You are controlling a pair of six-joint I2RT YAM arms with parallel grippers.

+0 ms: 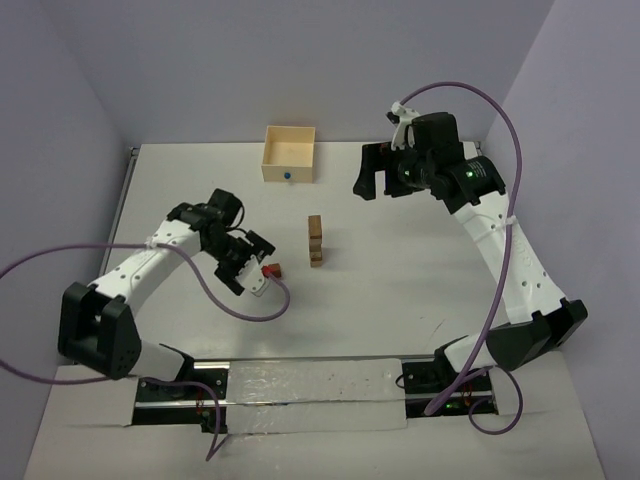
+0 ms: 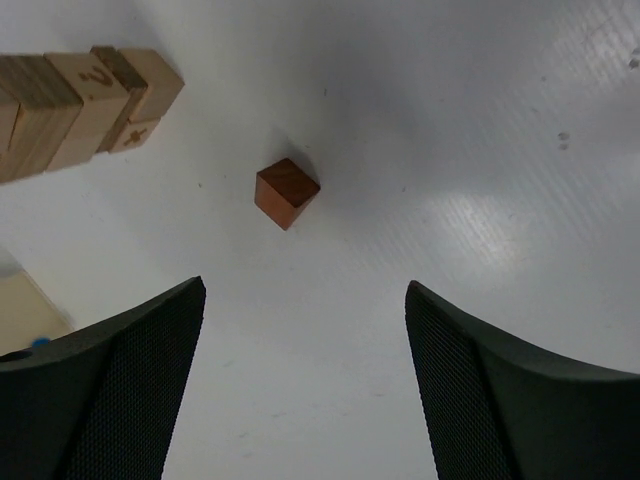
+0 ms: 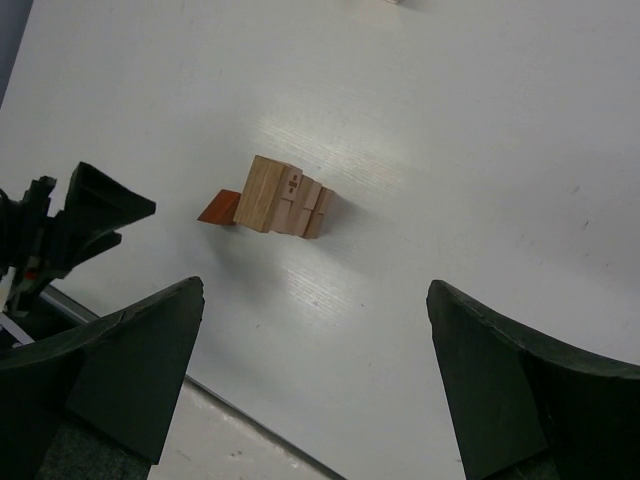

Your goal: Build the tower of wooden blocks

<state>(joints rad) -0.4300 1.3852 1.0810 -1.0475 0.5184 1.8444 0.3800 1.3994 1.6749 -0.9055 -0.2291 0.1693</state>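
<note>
One reddish block near one tower; left hand and right hand spread.

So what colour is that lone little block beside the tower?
The lone block is reddish brown; the left wrist view shows it best.

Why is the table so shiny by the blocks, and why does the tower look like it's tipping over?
Right wrist view: light bounces off the table, making a bright patch beside the tower. Left wrist view: the camera looks in at a slant, so the tower only seems tipped, and the red block throws a small dark shadow. Top view: the light is soft and the tower stands straight.
</note>
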